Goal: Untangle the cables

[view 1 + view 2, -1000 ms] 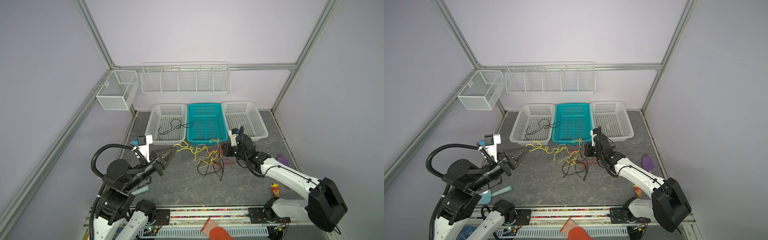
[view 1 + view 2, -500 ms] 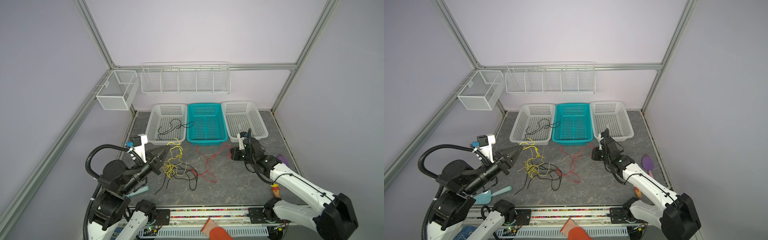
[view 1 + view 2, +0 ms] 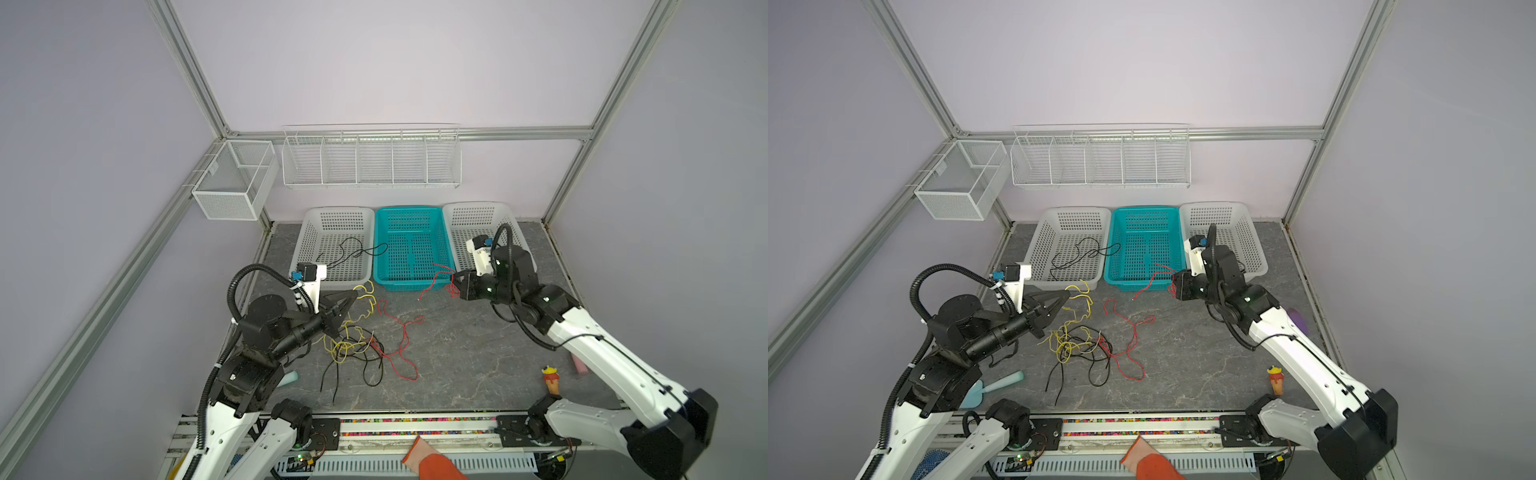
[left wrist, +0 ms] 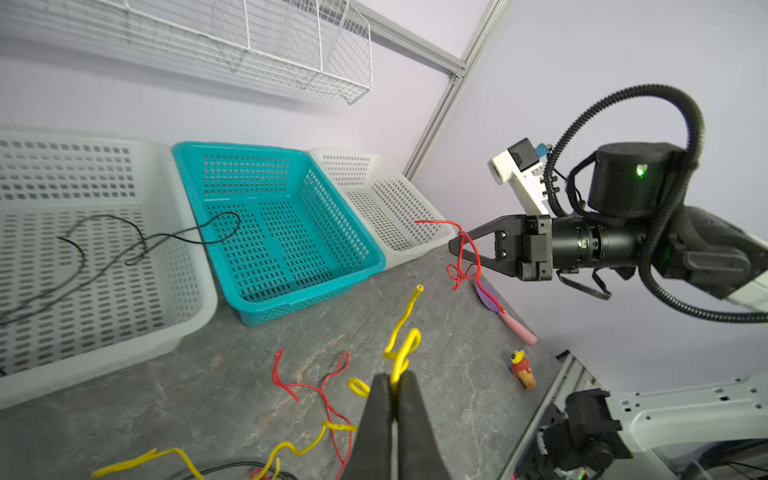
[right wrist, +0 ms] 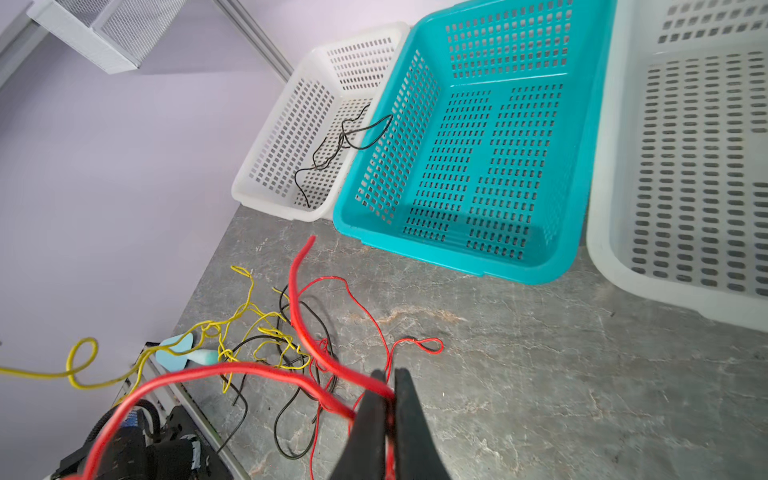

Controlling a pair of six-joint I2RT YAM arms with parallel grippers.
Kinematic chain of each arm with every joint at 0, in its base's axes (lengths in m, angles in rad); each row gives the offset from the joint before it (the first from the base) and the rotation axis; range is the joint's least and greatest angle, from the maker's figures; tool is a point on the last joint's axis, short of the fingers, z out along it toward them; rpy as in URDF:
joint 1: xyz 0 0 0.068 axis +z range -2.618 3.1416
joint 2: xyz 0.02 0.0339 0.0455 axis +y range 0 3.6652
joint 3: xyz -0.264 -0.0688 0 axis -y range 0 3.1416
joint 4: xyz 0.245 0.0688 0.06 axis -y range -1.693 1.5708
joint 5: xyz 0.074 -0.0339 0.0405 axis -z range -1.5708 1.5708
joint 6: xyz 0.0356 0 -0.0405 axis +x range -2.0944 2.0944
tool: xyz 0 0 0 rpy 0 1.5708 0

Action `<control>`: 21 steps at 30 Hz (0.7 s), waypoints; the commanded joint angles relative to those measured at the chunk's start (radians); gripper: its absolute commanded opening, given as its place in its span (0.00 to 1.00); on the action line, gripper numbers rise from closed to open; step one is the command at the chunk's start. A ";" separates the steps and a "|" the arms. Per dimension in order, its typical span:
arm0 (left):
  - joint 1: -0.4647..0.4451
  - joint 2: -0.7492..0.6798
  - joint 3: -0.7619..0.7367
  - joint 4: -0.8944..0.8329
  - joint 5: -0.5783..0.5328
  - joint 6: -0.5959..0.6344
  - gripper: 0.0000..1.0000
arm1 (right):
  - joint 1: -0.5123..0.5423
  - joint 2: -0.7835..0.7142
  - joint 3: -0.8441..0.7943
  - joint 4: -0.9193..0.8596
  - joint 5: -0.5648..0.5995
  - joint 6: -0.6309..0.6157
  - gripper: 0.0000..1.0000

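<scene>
Yellow cable [image 4: 401,353] is pinched at the tip of the left gripper [image 4: 392,380], whose jaws are clamped tight on it. Lifted off the grey surface [image 3: 457,353], it loops just in front of the left white basket [image 3: 303,241] and trails down toward the tangle [image 3: 353,345] — a knot of yellow, black and red strands lying on the left half of the surface, nearer its front edge. The right gripper [image 3: 454,283] is clenched too, on a red cable [image 3: 436,277] that dangles in small loops by the near right corner of the teal basket [image 3: 409,209]. A second red cable [image 3: 401,332] snakes loose over the middle of the surface and runs into the tangle's right side. One black cable [image 3: 353,249] lies inside the left white basket — one loop of it draped over the wall next to the teal basket. Three baskets sit side by side along the back edge of the surface.
</scene>
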 commanded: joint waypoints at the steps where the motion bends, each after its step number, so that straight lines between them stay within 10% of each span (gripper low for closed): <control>1: 0.002 -0.060 -0.005 -0.050 -0.122 0.127 0.00 | -0.002 0.125 0.095 -0.056 -0.030 -0.021 0.10; 21: 0.002 -0.274 -0.247 0.056 -0.287 0.124 0.00 | -0.016 0.706 0.628 -0.179 0.095 -0.041 0.17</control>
